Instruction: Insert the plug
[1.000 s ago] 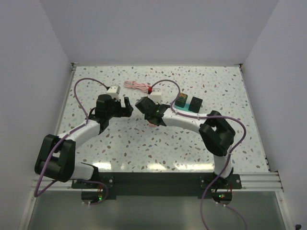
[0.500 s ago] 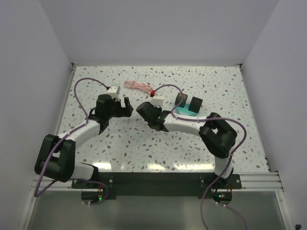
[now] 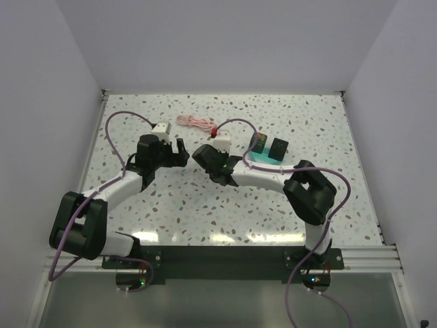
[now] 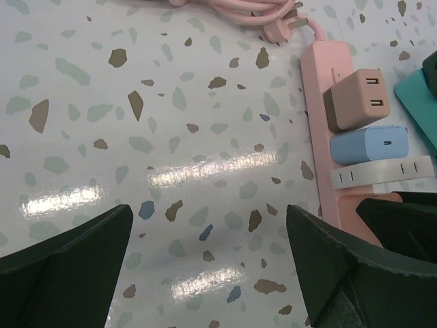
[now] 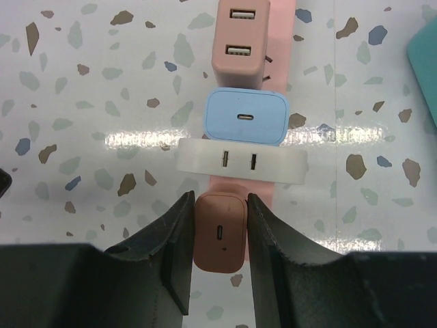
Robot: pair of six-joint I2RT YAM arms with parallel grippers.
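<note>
The off-white plug (image 5: 242, 162) lies across the pink power strip (image 5: 278, 24), below a blue charger (image 5: 246, 116) and a pink-brown two-port block (image 5: 239, 41). My right gripper (image 5: 220, 239) is shut on another pink-brown block (image 5: 220, 229) with a single port, held at the strip's near end right against the plug. In the left wrist view the strip (image 4: 316, 102) and plug (image 4: 382, 172) sit at the right. My left gripper (image 4: 208, 273) is open over bare table, left of the strip. In the top view the right gripper (image 3: 213, 164) hides the strip.
The strip's pink cable (image 3: 194, 121) lies coiled behind the grippers. A teal mat (image 3: 263, 158) with two dark boxes (image 3: 278, 148) sits to the right of the strip. White walls enclose the speckled table (image 3: 205, 205) on three sides.
The right gripper has stayed almost in place over the strip. The left arm has not moved.
</note>
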